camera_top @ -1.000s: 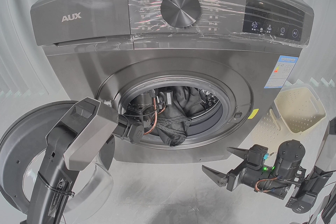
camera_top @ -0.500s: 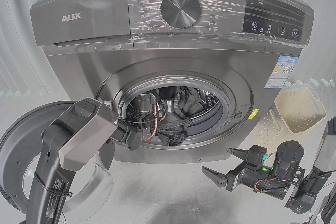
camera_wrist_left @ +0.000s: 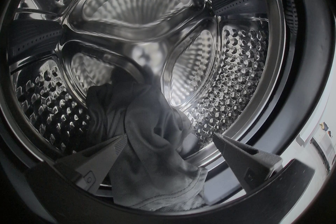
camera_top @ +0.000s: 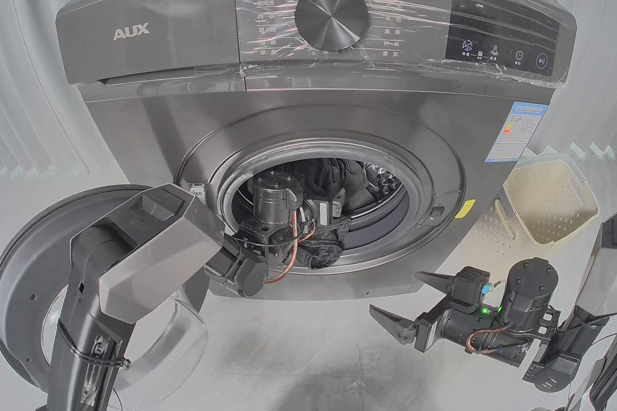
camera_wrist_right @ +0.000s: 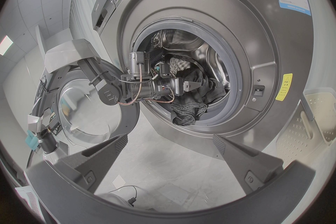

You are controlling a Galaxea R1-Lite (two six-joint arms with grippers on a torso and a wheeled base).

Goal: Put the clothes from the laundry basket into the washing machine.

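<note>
The grey washing machine (camera_top: 360,110) stands with its round opening uncovered. A dark garment (camera_top: 324,248) lies bunched at the drum's front, and a fold of it droops over the lower rim. My left gripper (camera_top: 339,205) is at the mouth of the drum, open. In the left wrist view the garment (camera_wrist_left: 157,151) lies loose between the spread fingers of my left gripper (camera_wrist_left: 169,137). My right gripper (camera_top: 395,292) hangs open and holds nothing, low in front of the machine's right side. The right wrist view shows my right gripper (camera_wrist_right: 169,137) facing the opening and the garment (camera_wrist_right: 189,109).
The machine's door (camera_top: 38,277) is swung open to the left, behind my left arm. A cream perforated laundry basket (camera_top: 551,200) stands on the floor right of the machine, with no clothes showing in it. Bare grey floor lies in front.
My left wrist has moved right and turned at the drum's mouth. The garment's hanging fold still droops over the lower rim about as far as before. The right arm has stayed put.
</note>
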